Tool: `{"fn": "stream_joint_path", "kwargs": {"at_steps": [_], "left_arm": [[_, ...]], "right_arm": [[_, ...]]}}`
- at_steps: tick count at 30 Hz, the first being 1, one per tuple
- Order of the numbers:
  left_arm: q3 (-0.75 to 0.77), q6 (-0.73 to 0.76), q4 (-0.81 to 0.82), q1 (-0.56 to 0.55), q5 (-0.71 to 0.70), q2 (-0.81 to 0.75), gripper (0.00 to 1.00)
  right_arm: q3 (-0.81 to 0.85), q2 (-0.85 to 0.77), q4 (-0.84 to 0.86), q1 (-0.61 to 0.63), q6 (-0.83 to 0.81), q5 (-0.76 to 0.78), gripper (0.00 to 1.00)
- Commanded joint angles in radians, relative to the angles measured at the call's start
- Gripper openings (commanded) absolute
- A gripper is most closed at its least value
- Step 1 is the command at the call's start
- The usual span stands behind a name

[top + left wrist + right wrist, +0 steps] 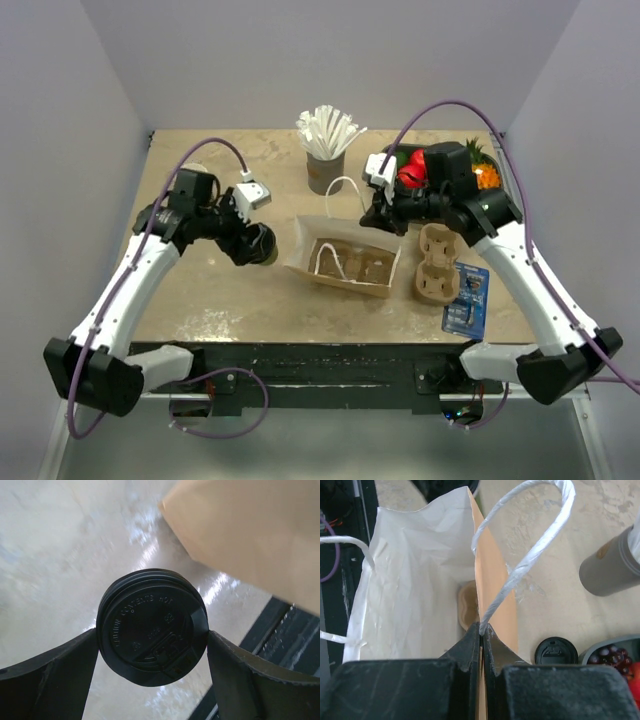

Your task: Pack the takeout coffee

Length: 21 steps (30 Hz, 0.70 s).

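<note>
So far nothing is packed: the takeout coffee [150, 607] is outside the paper bag [410, 590], caught between the fingers [60, 680] of the left claw [152, 636], with the bag's tan wall just to that claw's right. The left claw stands wide, but only as wide as the cup. Both fingers meet the cup's sides at the edge of the black lid, so I judge this a grip rather than a hover. Whether the cup's base rests on the table [50, 540] or is off it, the views do not tell. The right claw [481, 631] is pinched fully together on the bag's upper rim, right at the root of the white twisted handle [530, 560], which arches away ahead of it. The bag's mouth gapes to the left of that claw, and a brown cardboard insert [468, 605] shows deep inside, probably a seat for cups. What is left, as I read it, is to carry the coffee rightward over the held-open mouth, lower it in upright and let go. A tilt on the way could loosen the lid.
</note>
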Motion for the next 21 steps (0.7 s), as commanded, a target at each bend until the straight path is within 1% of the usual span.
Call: {"fn": "stream_joint_path", "kwargs": {"at_steps": [1,3,5,6,8,9,12,14,15,18,21], "left_arm": [[0.131,-0.030,0.091,0.001,0.051,-0.119,0.52],[0.177,-0.063,0.126,0.001,0.058,-0.140,0.51],[0.220,-0.086,0.132,0.001,0.068,-0.145,0.51],[0.273,-0.089,0.129,0.001,0.097,-0.142,0.51],[0.327,-0.098,0.128,0.001,0.143,-0.136,0.51],[0.370,-0.100,0.123,0.001,0.205,-0.134,0.51],[0.421,-0.107,0.094,0.001,0.299,-0.137,0.49],[0.440,-0.110,0.076,0.003,0.342,-0.149,0.48],[0.440,-0.107,0.068,0.002,0.398,-0.157,0.48],[0.411,-0.144,0.111,0.000,0.478,-0.177,0.46],[0.401,-0.164,0.155,0.001,0.500,-0.176,0.44]], "right_arm": [[-0.052,-0.115,0.035,0.125,0.033,0.120,0.00],[-0.111,-0.142,0.050,0.195,0.055,0.155,0.00],[-0.143,-0.158,0.062,0.202,0.079,0.162,0.00],[-0.152,-0.156,0.059,0.200,0.083,0.166,0.00],[-0.149,-0.149,0.050,0.202,0.075,0.166,0.00],[-0.140,-0.143,0.049,0.202,0.079,0.169,0.00],[-0.120,-0.118,0.059,0.200,0.099,0.176,0.00],[-0.113,-0.107,0.067,0.200,0.102,0.176,0.00],[-0.109,-0.104,0.067,0.202,0.103,0.177,0.00],[-0.120,-0.106,0.085,0.200,0.109,0.174,0.00],[-0.097,-0.103,0.099,0.199,0.119,0.197,0.00]]}}
